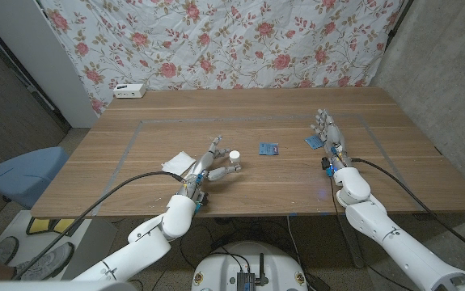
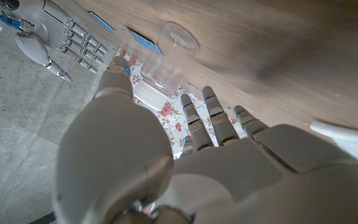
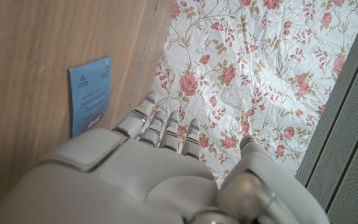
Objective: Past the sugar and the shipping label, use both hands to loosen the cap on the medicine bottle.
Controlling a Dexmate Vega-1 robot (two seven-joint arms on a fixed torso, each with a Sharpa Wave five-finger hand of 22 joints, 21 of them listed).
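Medicine bottle [image 1: 234, 155] mid-table — left hand [image 1: 212, 164] beside; edges distant.

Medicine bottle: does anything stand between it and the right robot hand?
Yes. One blue packet lies flat between the medicine bottle and the right robot hand; a second blue packet lies beside that hand's fingers. Both are low, so probably easy to pass over.
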